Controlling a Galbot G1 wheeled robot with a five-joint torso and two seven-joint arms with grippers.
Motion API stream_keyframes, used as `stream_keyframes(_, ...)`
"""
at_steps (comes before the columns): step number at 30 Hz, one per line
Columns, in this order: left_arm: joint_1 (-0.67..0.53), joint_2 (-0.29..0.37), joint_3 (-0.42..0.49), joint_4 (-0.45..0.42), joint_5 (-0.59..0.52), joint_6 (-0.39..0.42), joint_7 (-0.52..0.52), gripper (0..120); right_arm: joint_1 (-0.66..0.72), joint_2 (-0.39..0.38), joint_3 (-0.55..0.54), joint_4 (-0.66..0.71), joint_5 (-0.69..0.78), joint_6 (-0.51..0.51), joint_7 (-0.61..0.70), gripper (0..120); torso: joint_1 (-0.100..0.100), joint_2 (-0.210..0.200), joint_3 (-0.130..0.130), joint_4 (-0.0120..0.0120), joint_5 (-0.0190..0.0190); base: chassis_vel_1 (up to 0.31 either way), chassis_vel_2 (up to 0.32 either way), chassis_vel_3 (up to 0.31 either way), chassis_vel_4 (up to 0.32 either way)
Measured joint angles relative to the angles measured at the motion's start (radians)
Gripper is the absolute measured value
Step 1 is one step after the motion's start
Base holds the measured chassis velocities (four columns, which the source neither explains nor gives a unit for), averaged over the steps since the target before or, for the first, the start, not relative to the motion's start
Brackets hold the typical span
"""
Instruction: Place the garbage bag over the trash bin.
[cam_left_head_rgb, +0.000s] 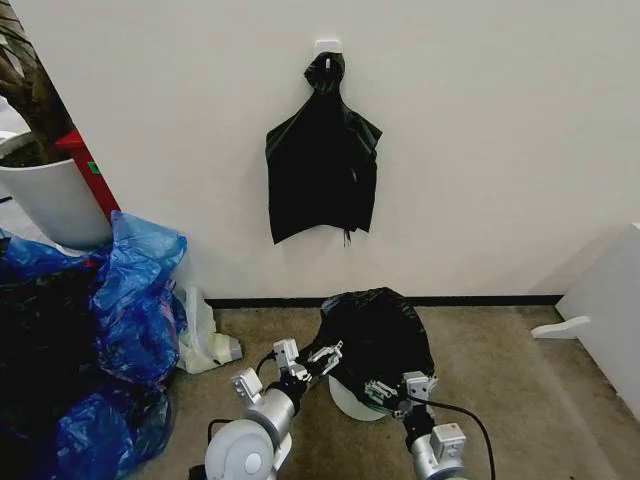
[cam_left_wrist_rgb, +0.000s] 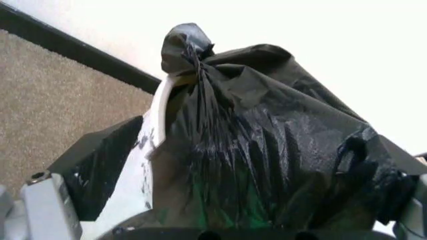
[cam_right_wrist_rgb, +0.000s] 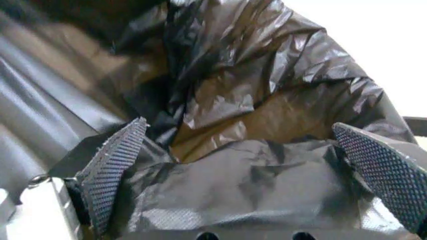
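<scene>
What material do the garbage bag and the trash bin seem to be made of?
The garbage bag looks like thin, glossy black plastic film: it wrinkles and reflects light. The trash bin looks like smooth, rigid cream-white plastic, though little of it shows.

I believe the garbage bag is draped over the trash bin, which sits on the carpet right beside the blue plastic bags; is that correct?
Not quite: the head view shows the trash bin, under the garbage bag, on the carpet well apart from the blue plastic bags.
</scene>
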Motion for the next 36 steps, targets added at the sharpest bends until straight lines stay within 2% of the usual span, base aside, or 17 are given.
stream_keyframes(9, -0.006, 0.000, 0.000, -0.023, -0.027, 0.007, -0.010, 100, -0.012, -0.005, -0.002, -0.037, -0.059, -0.022, -0.011, 100, 0.000, 0.000, 0.000, -0.0001, -0.0001, 0.000, 0.000, 0.000, 0.000)
stream_keyframes(19, -0.018, 0.000, -0.002, -0.045, -0.044, 0.014, -0.020, 100, 0.010, -0.010, -0.001, -0.051, -0.058, -0.041, -0.003, 100, 0.000, 0.000, 0.000, 0.0000, 0.0000, 0.000, 0.000, 0.000, 0.000)
stream_keyframes(29, -0.012, 0.017, -0.021, -0.134, -0.022, 0.015, -0.048, 100, -0.025, -0.032, -0.025, 0.071, -0.026, -0.047, 0.039, 100, 0.000, 0.000, 0.000, 0.0000, 0.0001, 0.000, 0.000, 0.000, 0.000)
stream_keyframes(36, -0.016, 0.023, -0.034, -0.145, -0.040, 0.018, -0.079, 100, -0.048, -0.026, -0.031, 0.106, -0.021, -0.021, 0.050, 100, 0.000, 0.000, 0.000, 0.0000, 0.0000, 0.000, 0.000, 0.000, 0.000)
